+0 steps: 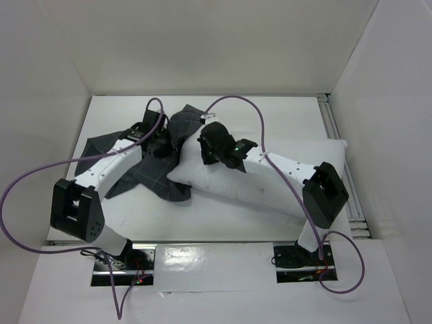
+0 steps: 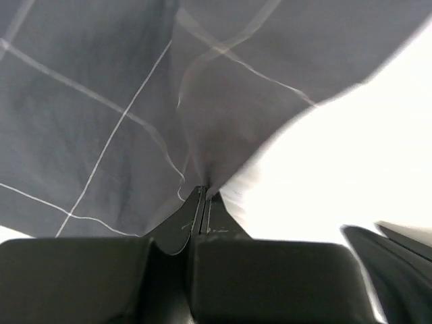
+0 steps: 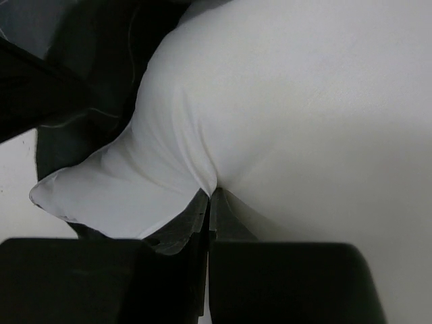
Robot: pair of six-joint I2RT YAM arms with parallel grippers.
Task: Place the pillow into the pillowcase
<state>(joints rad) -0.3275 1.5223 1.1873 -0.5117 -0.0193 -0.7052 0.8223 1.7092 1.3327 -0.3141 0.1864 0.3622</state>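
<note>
A smooth white rectangular tabletop (image 1: 270, 111) is boxed by 3 plain white panel walls, at 12 o'clock (image 1: 202, 40), 9 o'clock (image 1: 34, 101) and 3 o'clock (image 1: 395, 101). A silver slotted metal rail (image 1: 333, 125) lines its 3 o'clock edge. Lighting is bright and even.

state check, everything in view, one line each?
left tool: shut on a fold of the pillowcase.
right tool: shut on a pinch of the pillow.
pillowcase: limp and crumpled, beside the pillow.
pillow: uncovered, not inside the pillowcase.
</note>
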